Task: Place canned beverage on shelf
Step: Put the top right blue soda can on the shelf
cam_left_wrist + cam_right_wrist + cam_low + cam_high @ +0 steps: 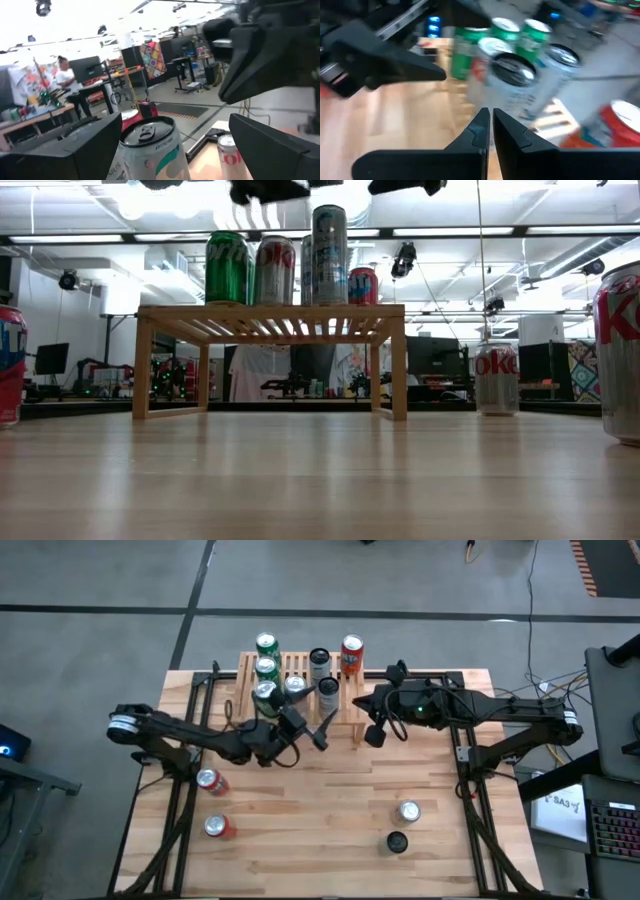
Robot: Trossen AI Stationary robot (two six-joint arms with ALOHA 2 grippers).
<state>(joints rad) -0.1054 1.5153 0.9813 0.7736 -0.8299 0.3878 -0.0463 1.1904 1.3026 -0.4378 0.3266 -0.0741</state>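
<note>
The shelf [300, 685] stands at the far middle of the counter [320, 830], and the high view shows it crowded: three green cans [266, 668] in a line at its left, a silver can [296, 686] beside them, two taller grey cans [322, 675] further right, and an orange can [351, 654] at the far right corner. The low view shows the shelf [270, 315] from the side on its short legs, the cans [280, 268] clustered along its top and both arms only as dark shapes at the upper edge. The left gripper [308, 727] hovers just in front of the shelf with its fingers spread wide and empty; its wrist view shows a pale can [150, 145] standing between the two dark fingers [75, 150], which do not touch it. The right gripper [378, 730] hangs beside the shelf's right end, its fingers [480, 130] pressed together on nothing, as the right wrist view shows, with the shelved cans ahead. The high view shows the loose cans: two red-and-silver ones [212, 780] near the left edge, a silver one [408, 811] and a dark one [397, 841] at the right. The left wrist view alone catches a person [64, 75] in the room.
</note>
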